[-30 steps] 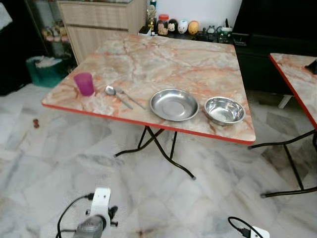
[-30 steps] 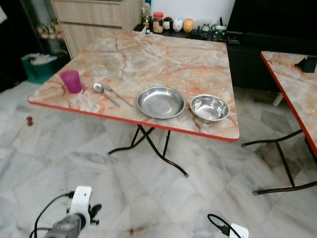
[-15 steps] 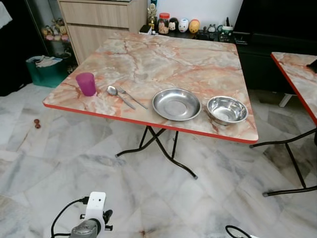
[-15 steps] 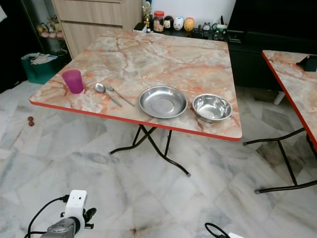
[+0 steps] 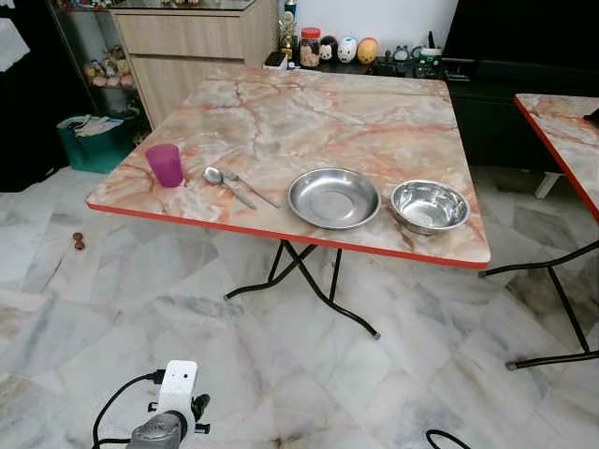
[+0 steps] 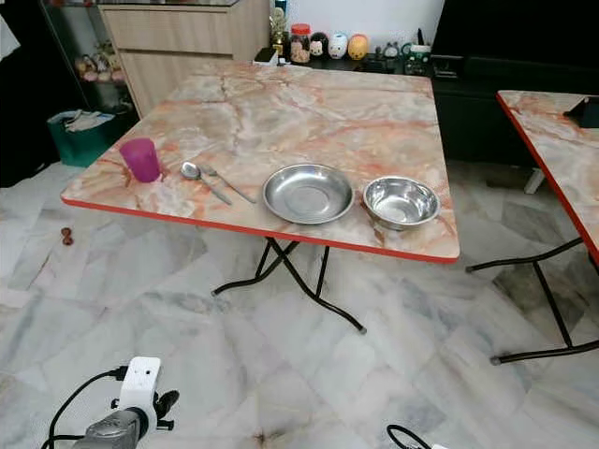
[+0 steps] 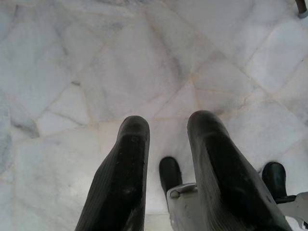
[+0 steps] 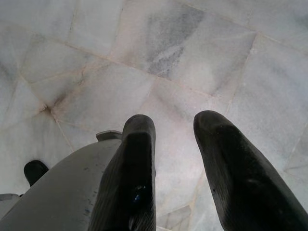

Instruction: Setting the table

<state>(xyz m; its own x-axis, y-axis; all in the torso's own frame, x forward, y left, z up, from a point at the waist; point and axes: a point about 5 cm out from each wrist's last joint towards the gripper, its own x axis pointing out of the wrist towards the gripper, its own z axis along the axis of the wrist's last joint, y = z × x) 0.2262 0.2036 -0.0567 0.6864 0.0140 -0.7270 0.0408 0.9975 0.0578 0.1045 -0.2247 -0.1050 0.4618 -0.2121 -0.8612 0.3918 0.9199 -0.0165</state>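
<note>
From the head cameras, a square folding table with a pink-veined marble top and red edge [image 5: 309,122] stands ahead on the pale marble floor [image 5: 112,318]. Along its near edge sit, from the robot's left to right, a magenta plastic cup [image 5: 166,165], a steel spoon [image 5: 225,184] with what looks like a fork just beside it, though the pair is too small to tell for sure, a shallow round steel plate [image 5: 333,197] and a smaller, deeper steel bowl [image 5: 429,206]. The plate and bowl lie near each other but apart. A wooden cabinet [image 5: 192,42] and a row of small figurines [image 5: 337,49] stand behind the table.

In the left wrist view, the left gripper [image 7: 166,159] hangs low over the floor tiles, its two black fingers parted with nothing between them.

In the right wrist view, the right gripper [image 8: 175,159] likewise points at the floor, fingers spread and empty.

By my reading, the setting is largely laid out in a row, yet the robot stands well apart from the table, so any rearranging of the cutlery, cup or bowl around the plate is not yet done; it would first have to approach.
</note>
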